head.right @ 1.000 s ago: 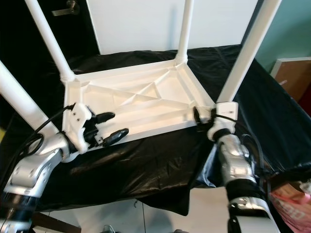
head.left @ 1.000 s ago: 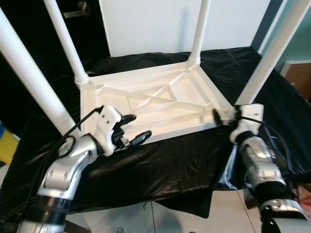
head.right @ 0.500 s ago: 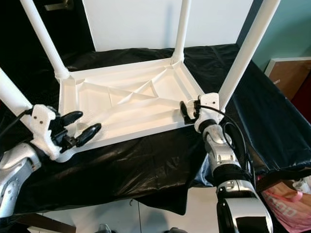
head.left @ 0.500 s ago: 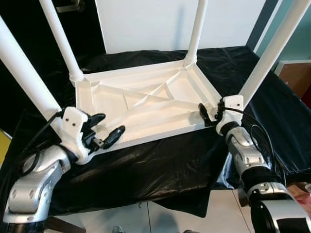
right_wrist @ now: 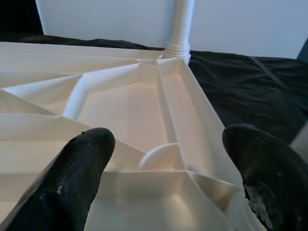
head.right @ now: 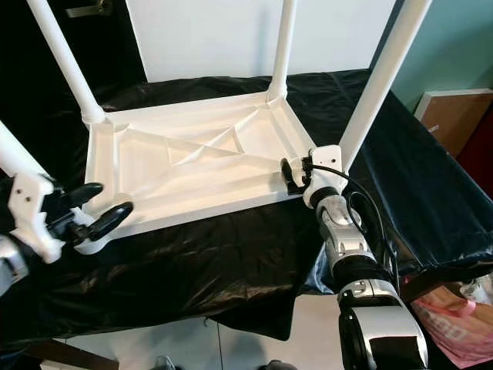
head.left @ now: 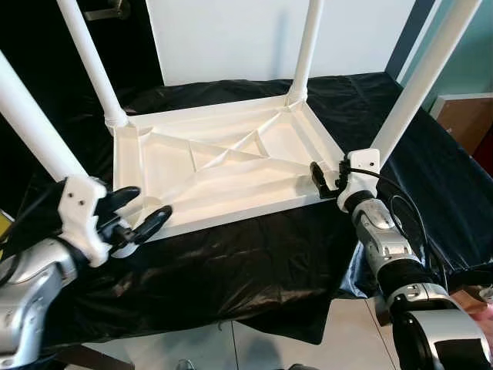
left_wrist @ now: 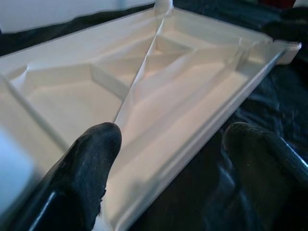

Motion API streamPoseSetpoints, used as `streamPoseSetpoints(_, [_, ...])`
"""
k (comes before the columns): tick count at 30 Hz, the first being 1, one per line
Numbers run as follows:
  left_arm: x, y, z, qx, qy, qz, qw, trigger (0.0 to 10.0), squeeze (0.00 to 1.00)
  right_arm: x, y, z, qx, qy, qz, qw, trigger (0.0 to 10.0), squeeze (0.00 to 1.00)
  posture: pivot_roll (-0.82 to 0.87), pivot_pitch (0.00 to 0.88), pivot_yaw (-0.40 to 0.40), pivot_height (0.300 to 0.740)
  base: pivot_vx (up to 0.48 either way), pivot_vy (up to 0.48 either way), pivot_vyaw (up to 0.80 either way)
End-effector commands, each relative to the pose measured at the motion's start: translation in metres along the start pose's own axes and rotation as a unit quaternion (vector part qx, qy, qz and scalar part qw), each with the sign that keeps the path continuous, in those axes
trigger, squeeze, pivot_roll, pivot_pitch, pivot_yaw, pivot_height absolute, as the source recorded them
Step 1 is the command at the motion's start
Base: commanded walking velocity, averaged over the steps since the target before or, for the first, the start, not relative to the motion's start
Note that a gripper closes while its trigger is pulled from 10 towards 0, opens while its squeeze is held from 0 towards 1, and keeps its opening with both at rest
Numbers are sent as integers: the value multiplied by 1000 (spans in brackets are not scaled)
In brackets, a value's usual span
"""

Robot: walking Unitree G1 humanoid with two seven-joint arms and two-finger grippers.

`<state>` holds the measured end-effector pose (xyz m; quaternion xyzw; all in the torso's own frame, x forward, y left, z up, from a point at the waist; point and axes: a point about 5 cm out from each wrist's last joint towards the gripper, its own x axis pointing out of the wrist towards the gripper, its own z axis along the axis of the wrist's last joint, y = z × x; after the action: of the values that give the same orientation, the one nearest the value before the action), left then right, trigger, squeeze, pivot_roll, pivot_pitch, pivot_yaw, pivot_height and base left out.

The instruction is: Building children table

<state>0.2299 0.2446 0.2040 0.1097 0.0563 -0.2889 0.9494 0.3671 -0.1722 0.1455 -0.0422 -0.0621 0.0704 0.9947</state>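
A white children's table lies upside down, legs up, mid-frame on a black-draped counter. Over the last second the left end effector has moved out toward its near left corner, while the right has stayed at the near right one: left end effector at lower left, fingers apart; right end effector at centre right, fingers apart. Assembly looks done; likely readying a lift.

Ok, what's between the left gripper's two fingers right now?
In the left wrist view, the near edge of the upturned white table top runs between the left gripper's open fingers, with black cloth beside it.
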Motion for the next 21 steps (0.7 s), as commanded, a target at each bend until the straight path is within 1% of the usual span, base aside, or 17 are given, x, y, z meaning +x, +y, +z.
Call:
streamPoseSetpoints(1, [-10,6,1,3,11,16,1000,10000,0,-2,-5,-4,1,4,-11,1000,10000,0,-18,90,-39,740,0,0,0])
streamPoseSetpoints(3, [-17,10,1,5,22,17,1000,10000,0,-2,-8,-3,0,3,-14,1000,10000,0,-18,94,-39,740,0,0,0])
streamPoseSetpoints(5, [-26,19,0,12,41,26,999,10000,0,-2,-10,-3,-2,2,-18,1000,10000,0,-19,94,-33,740,0,0,0])
streamPoseSetpoints(8, [-30,23,-1,15,51,29,998,10000,0,-2,-10,-2,-3,1,-19,1000,10000,0,-21,93,-31,740,0,0,0])
streamPoseSetpoints(9, [-35,31,-3,19,63,36,997,10000,0,-2,-10,-2,-3,0,-20,1000,10000,0,-23,93,-26,740,0,0,0])
streamPoseSetpoints(10, [-35,31,-3,19,63,36,997,10000,0,-2,-10,-2,-3,0,-20,1000,10000,0,-23,93,-26,740,0,0,0])
streamPoseSetpoints(11, [-39,36,-5,22,76,39,996,10000,0,-3,-10,-2,-4,-1,-21,1000,10000,0,-26,95,-22,740,0,0,0])
streamPoseSetpoints(12, [-39,36,-5,22,76,39,996,10000,0,-3,-10,-2,-4,-1,-21,1000,10000,0,-26,95,-22,740,0,0,0])
streamPoseSetpoints(14, [-45,45,-7,34,98,46,994,10000,0,-6,-11,-4,-5,0,-20,1000,10000,0,-27,94,-20,740,0,0,0])
streamPoseSetpoints(15, [-49,53,-7,47,113,56,991,10000,0,-8,-12,-7,-8,2,-22,1000,10000,0,-28,94,-17,740,0,0,0])
streamPoseSetpoints(18, [-50,57,-9,49,121,63,989,10000,0,-9,-14,-8,-9,3,-23,1000,10000,0,-30,94,-16,740,0,0,0])
streamPoseSetpoints(21, [-53,78,-13,67,146,101,982,10000,0,-13,-20,-10,-13,7,-33,999,10000,0,-39,90,-8,740,0,0,0])
